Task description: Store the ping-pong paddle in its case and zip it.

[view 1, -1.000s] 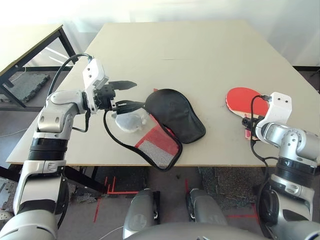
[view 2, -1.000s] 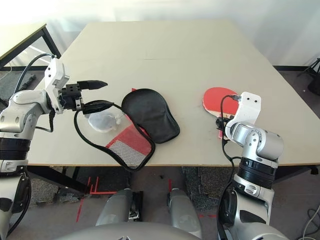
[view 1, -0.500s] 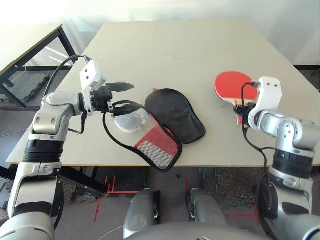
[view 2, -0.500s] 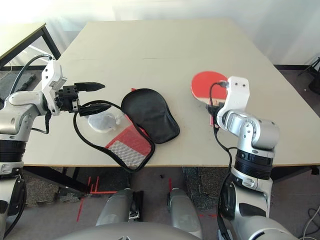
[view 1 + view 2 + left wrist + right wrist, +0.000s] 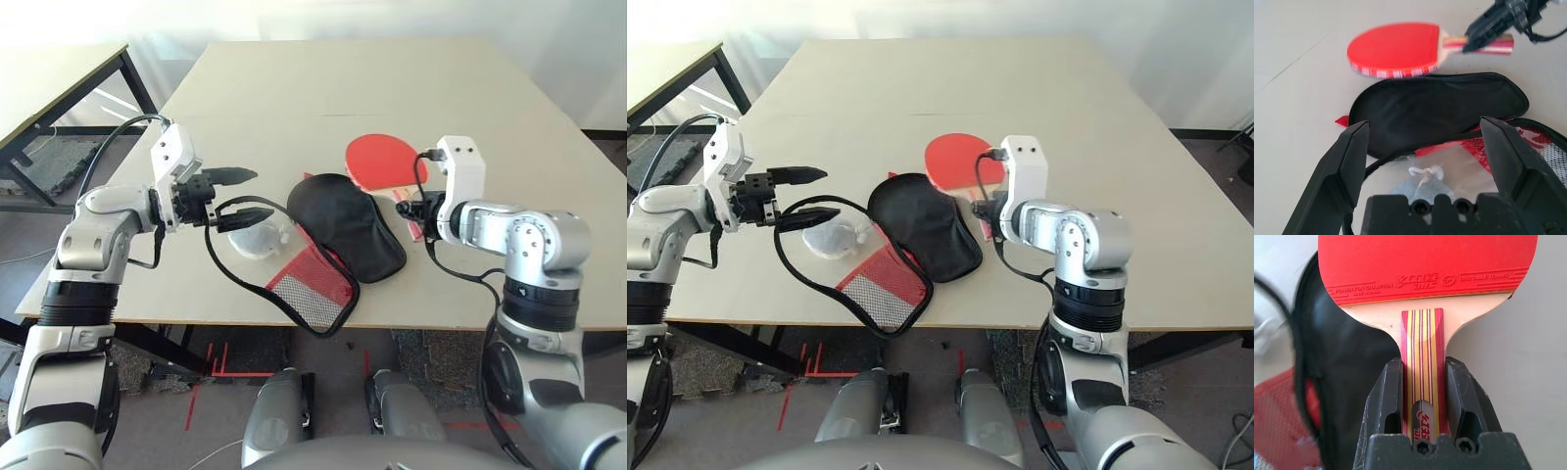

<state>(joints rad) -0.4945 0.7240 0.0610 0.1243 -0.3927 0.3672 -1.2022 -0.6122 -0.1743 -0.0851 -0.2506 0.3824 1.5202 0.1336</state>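
Right wrist view: right end effector [image 5: 1420, 396] clamps the ping-pong paddle [image 5: 1425, 269], its head cropped; left end effector [image 5: 1425, 161] agape.

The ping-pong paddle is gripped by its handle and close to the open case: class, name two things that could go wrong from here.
1. The right gripper holds the ping-pong paddle only by its narrow handle, so the heavy head could twist or slip.
2. The case lies with its black flap folded over and its zipper edge loose below the open left gripper; the opening may sag or catch the blade.
3. A small bagged item lies beside the mouth and could get in the way.
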